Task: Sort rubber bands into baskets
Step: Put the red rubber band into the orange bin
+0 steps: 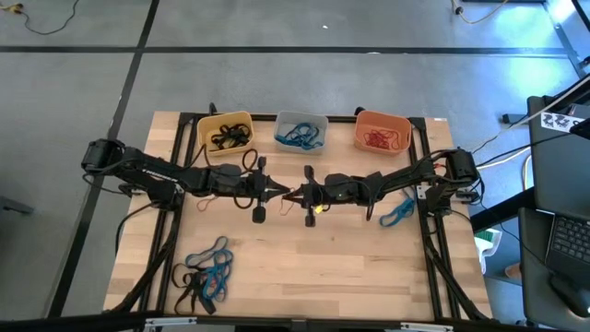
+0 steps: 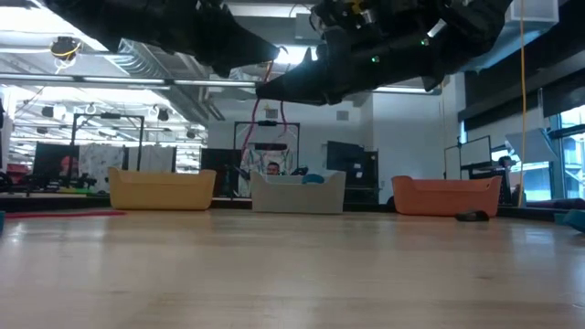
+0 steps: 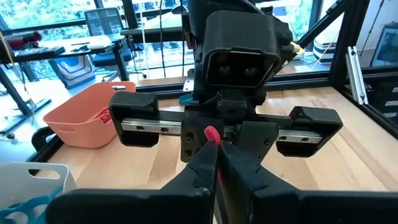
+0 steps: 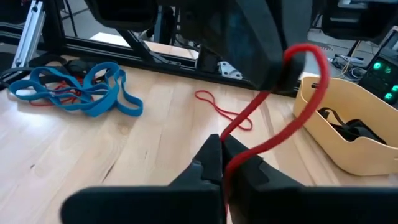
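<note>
While grippers [image 1: 291, 195] meet, blue bands [image 1: 208, 269] lie apart.

Grey floor [image 1: 277, 83], ceiling pipes [image 2: 137, 64], tall windows [image 2: 567, 137]

Two dark jointed arms, black cables, silver gripper rails (screwed)

Red band [image 4: 273, 134] pinched between grippers.
</note>
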